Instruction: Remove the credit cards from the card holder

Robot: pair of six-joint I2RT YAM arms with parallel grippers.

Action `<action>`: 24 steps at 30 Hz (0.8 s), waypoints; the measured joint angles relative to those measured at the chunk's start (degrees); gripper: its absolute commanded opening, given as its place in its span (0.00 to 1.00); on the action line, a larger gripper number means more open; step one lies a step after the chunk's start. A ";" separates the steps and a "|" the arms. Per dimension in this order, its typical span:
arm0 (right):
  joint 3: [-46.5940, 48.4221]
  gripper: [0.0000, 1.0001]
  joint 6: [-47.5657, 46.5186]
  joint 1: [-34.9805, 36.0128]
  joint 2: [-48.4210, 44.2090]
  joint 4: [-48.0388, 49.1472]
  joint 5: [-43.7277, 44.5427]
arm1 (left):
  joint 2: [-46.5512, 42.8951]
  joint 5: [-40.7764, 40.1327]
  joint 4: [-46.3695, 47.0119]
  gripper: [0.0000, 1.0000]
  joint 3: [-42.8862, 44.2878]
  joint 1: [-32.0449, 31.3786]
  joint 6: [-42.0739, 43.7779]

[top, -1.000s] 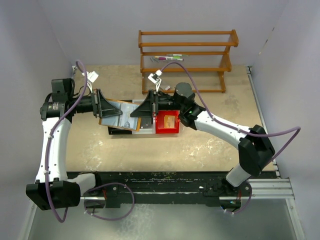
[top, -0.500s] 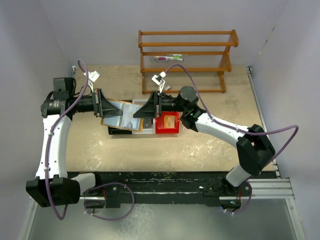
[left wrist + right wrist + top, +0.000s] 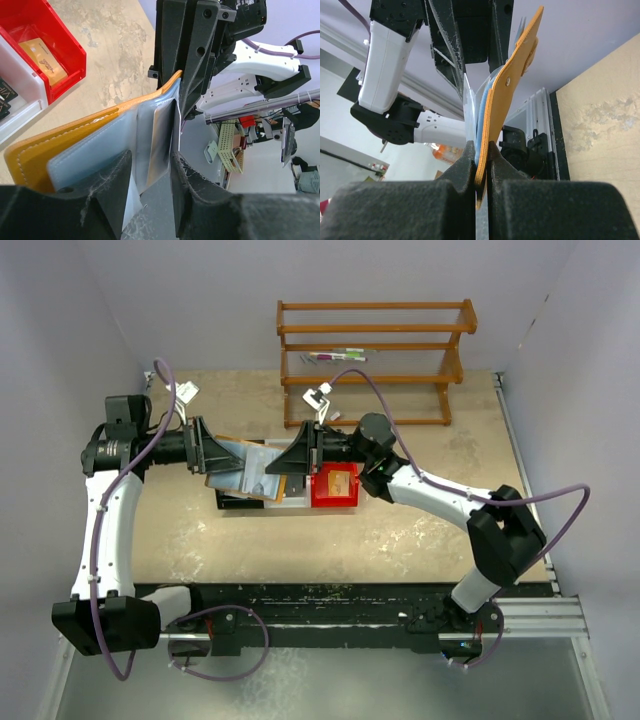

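The tan-orange card holder [image 3: 245, 468] hangs open in the air between both grippers, above the bins. My right gripper [image 3: 285, 465] is shut on its right edge; in the right wrist view [image 3: 481, 150] the orange cover [image 3: 512, 85] and pale blue lining are pinched between the fingers. My left gripper [image 3: 213, 455] is closing on the left side. In the left wrist view [image 3: 152, 165] its jaws stand a little apart around the inner sleeves and a grey credit card [image 3: 161, 135], beside the orange cover [image 3: 75, 135]. Another card [image 3: 337, 480] lies in the red bin.
A red bin [image 3: 335, 503] and a white bin [image 3: 20, 107] sit on the table under the card holder, with a black tray to their left. A wooden rack [image 3: 370, 340] stands at the back. The right arm's wrist is close in front of the left gripper.
The right gripper has shifted slightly left and back with the card holder's edge; the holder still hangs at about the same height. The left arm has barely moved.
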 measured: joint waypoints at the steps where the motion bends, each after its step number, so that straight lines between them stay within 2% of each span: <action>1: 0.00 0.00 0.09 -0.02 0.02 0.07 -0.07 | 0.02 -0.11 -0.33 0.36 0.00 0.00 0.37; 9: -0.59 0.00 2.12 0.00 0.02 3.56 -1.66 | 0.24 -0.46 -5.29 0.24 2.05 0.00 4.42; 24: -2.05 0.00 10.40 -0.81 1.14 16.17 -3.74 | -1.20 5.31 -2.12 0.24 1.84 -0.07 1.31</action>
